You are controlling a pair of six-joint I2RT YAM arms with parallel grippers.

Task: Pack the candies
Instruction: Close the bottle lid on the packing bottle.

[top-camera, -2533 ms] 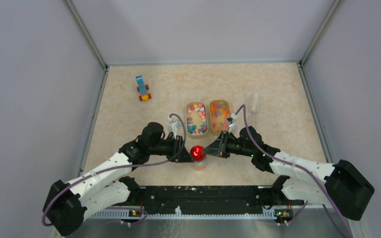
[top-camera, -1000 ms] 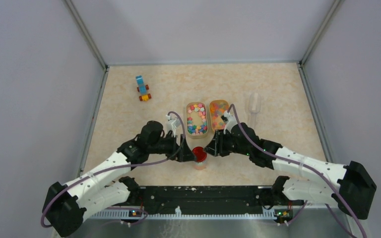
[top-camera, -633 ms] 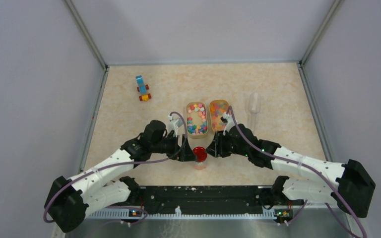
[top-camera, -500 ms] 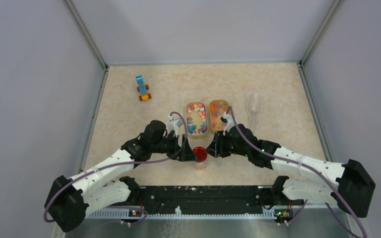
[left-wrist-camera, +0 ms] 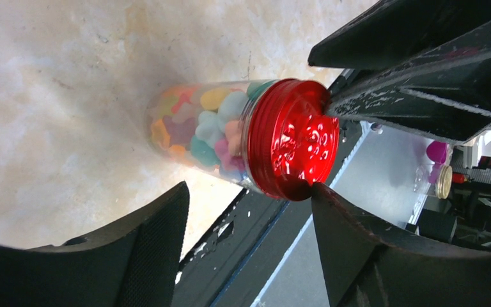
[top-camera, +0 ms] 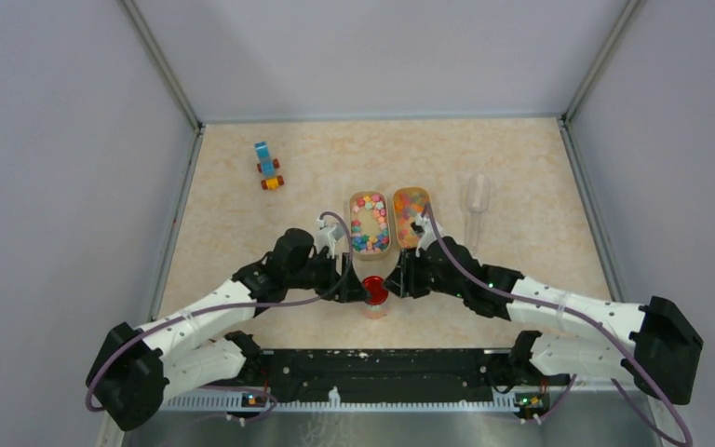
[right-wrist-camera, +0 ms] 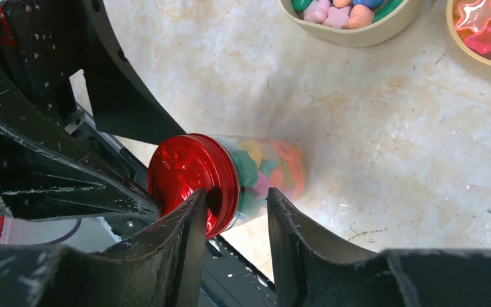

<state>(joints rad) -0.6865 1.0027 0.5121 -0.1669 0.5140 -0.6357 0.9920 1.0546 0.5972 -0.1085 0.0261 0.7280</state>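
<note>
I note the jar [left-wrist-camera: 166, 131] of candies [left-wrist-camera: 214, 99] capped by its red lid [left-wrist-camera: 291, 147], left gripper [left-wrist-camera: 249, 192] jaws wide around it, hold of the right gripper [right-wrist-camera: 235, 198] unclear, trays [top-camera: 352, 228] holding more

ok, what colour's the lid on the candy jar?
The lid is glossy red; it shows best in the left wrist view.

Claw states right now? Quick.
Left claw: open, beside the red lid, not gripping.
Right claw: part open, by the red lid.
</note>
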